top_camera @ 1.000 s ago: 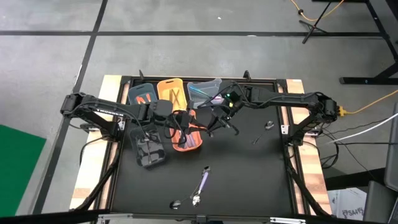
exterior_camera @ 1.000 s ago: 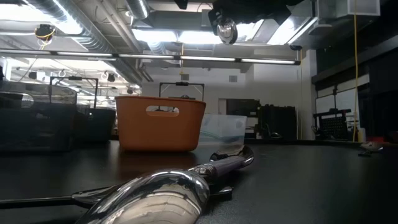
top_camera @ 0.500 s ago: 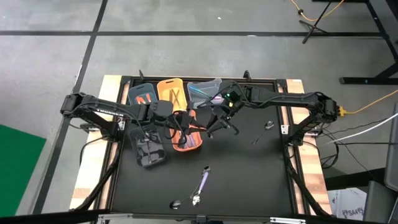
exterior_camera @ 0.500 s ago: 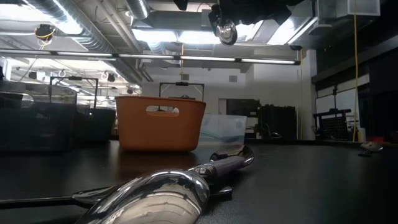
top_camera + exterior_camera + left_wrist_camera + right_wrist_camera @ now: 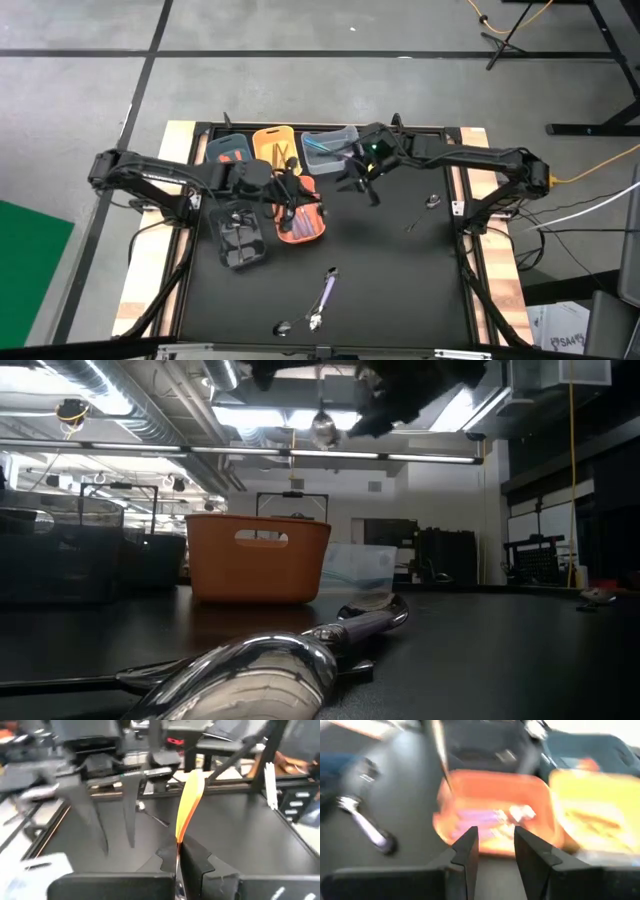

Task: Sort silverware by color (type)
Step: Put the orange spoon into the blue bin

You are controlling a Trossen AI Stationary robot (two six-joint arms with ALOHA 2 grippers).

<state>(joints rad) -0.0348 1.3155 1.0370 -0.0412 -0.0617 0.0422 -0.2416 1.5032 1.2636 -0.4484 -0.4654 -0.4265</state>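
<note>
Down at the near edge of the table [image 5: 400, 290] lies a purple-handled spoon [image 5: 323, 297], its shiny bowl filling the low view and its handle running away across the dark surface; a second piece seems to lie just left of it near the edge, too small to name. Over to the right, well apart, a small silver piece [image 5: 432, 201] rests alone on the mat. Moving up to mid-table, the black bin [image 5: 241, 238] sits left, with the orange bin [image 5: 301, 222] just beside it holding purple pieces. Above that orange bin hangs the left gripper [image 5: 290, 197], fingers pressed together on an orange-gold utensil [image 5: 189, 800] that stands up from between them in the left wrist view. Right of it, the right gripper [image 5: 362, 180] hovers over bare mat, fingers spread with nothing between them in its own view. Along the far edge stand three more bins: one with orange-red pieces [image 5: 229, 153], a yellow bin [image 5: 276, 147] with gold pieces, and a clear bin [image 5: 327, 146] with teal ones.
</note>
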